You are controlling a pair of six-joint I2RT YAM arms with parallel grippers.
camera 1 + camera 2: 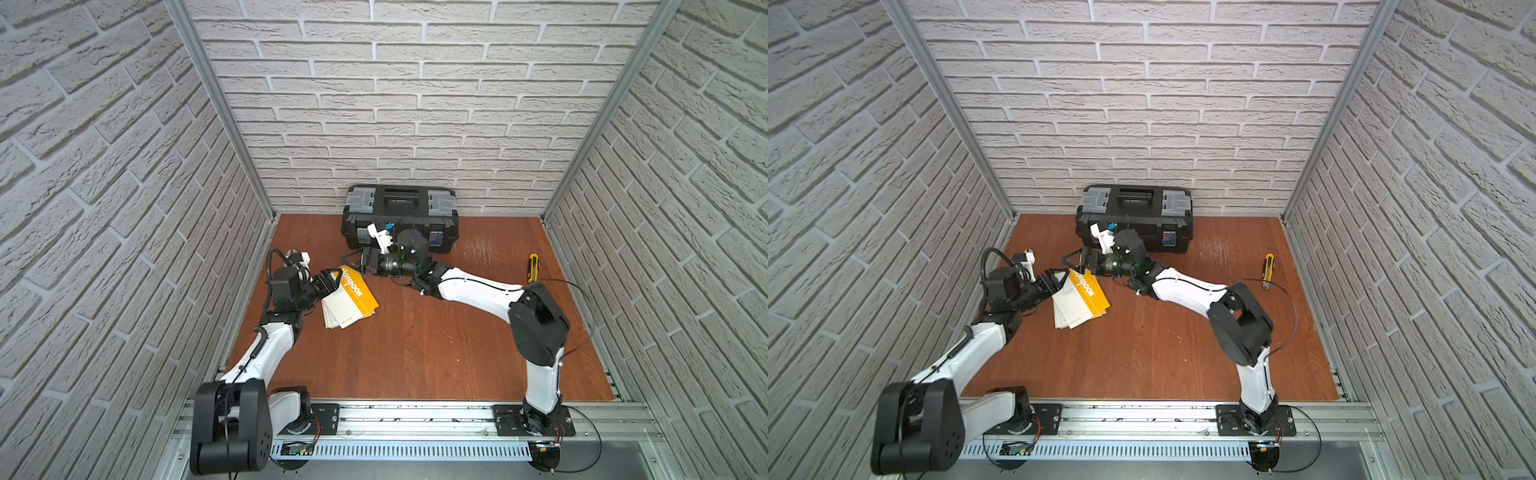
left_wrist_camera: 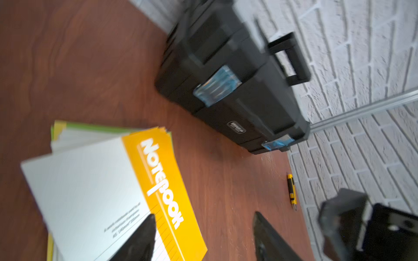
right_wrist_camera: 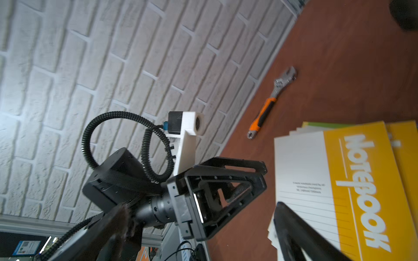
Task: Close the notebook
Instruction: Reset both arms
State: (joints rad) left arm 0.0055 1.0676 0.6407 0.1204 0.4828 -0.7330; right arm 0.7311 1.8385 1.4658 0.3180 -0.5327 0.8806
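Yellow-and-white paper notebook (image 1: 351, 297) lies cover-up, with the released black left gripper (image 2: 203, 222) at its ten o'clock and the released black right gripper (image 1: 352, 262) at twelve.

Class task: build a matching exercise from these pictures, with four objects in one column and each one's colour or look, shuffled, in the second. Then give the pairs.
Column one:
1 notebook
2 toolbox
3 utility knife
4 wrench

Column two:
A black, carry handle on top
B orange-and-black handle, silver head
C yellow-and-white cover facing up
D yellow and black, slim body

Pairs: 1-C, 2-A, 3-D, 4-B
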